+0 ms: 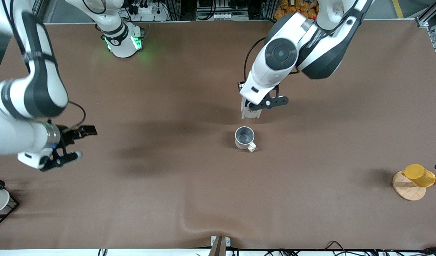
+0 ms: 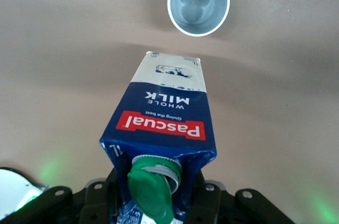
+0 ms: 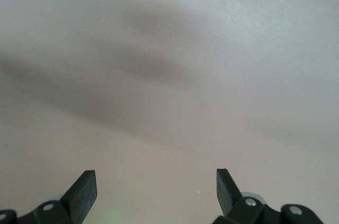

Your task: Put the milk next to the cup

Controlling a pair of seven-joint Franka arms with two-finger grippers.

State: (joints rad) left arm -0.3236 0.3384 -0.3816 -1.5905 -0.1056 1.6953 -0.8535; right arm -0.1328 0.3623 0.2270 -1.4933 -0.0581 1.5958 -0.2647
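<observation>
Two tools noted. Left tool [image 1: 255, 106] is clamped on the dark-blue gable-top milk carton [image 2: 167, 123] near its green cap, upright over the brown tabletop [image 1: 168, 89] just beside the cream-beige mug [image 1: 245, 138], evidently for setting down. Right tool [image 1: 70, 144] is moving, fingers spread, empty.

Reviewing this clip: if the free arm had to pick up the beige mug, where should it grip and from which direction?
Probably from straight above, fingers over the rim of the mug: it stands upright, mouth open and empty. Avoid the small handle, which faces the front camera, and the milk carton the left gripper holds just farther back. The right gripper is moving, open.
</observation>
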